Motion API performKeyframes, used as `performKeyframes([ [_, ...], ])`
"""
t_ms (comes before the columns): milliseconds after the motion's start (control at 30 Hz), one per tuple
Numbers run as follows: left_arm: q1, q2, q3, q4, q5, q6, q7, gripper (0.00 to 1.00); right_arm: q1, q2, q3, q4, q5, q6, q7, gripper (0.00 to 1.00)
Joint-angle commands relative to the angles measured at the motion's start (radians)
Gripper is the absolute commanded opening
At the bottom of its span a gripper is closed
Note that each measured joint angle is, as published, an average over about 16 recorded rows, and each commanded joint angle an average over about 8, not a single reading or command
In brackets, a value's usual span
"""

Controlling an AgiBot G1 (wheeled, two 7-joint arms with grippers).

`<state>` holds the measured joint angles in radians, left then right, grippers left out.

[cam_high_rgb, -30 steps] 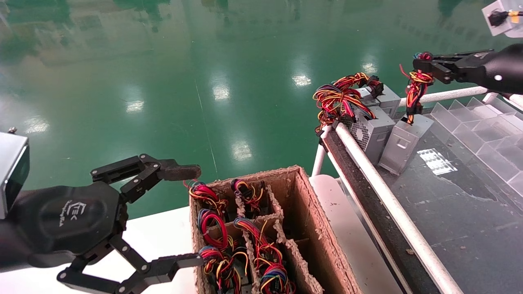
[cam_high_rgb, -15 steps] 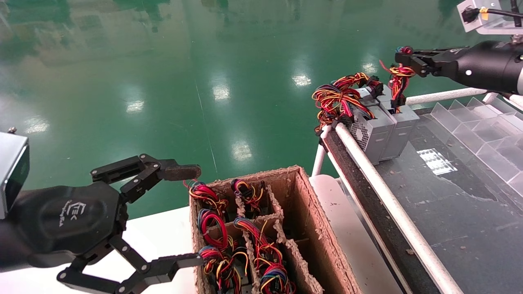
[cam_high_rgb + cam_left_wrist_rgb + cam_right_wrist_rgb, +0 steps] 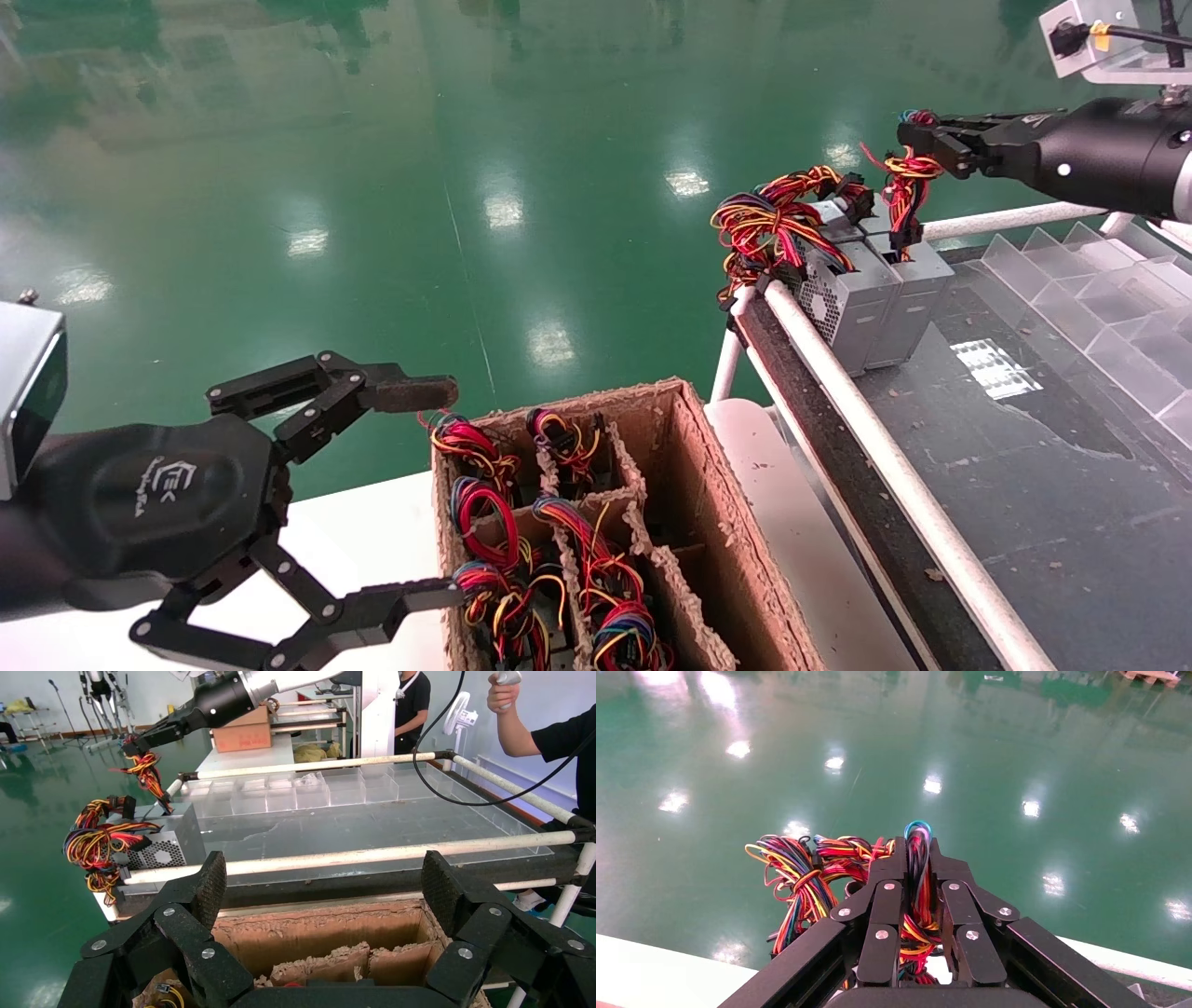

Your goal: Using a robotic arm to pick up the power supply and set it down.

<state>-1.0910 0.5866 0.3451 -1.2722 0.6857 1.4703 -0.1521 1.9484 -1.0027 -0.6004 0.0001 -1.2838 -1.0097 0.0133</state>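
The power supply (image 3: 919, 296), a plain grey metal box, stands upright on the dark glass table top (image 3: 1024, 466), pressed against a similar vented box. Its slim red, yellow and orange wire bundle (image 3: 903, 182) rises from its top into my right gripper (image 3: 917, 140), which is shut on the wires above the box. The right wrist view shows the bundle (image 3: 918, 836) clamped between the closed fingers (image 3: 888, 903) of that gripper (image 3: 918, 855). My left gripper (image 3: 436, 492) hangs open and empty at the near left, beside the cardboard box; in the left wrist view the left gripper (image 3: 325, 885) is wide open.
A vented grey box (image 3: 832, 300) with a big wire tangle (image 3: 773, 228) stands at the table's far corner. A white tube rail (image 3: 875, 447) edges the table. A cardboard box (image 3: 694, 447) with dividers holds wire bundles. Clear plastic bins (image 3: 1099, 298) line the right side. A person (image 3: 555, 748) stands beyond the table.
The power supply was a little farther right a second ago; it has moved left and now stands upright against the vented box. The left arm has not moved.
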Motion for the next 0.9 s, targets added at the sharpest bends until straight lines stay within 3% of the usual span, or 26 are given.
performKeyframes([
  [33,0.000,0.000,0.000,0.000,0.000,0.000,0.000,1.00,-0.001,0.003,0.002,0.000,0.002,-0.002,0.000,1.00],
  [433,0.000,0.000,0.000,0.000,0.000,0.000,0.000,1.00,0.002,0.027,0.023,0.001,0.034,-0.023,0.001,1.00],
  [900,0.000,0.000,0.000,0.000,-0.001,0.000,0.000,1.00,-0.035,0.084,0.103,0.052,0.152,-0.085,-0.033,1.00],
])
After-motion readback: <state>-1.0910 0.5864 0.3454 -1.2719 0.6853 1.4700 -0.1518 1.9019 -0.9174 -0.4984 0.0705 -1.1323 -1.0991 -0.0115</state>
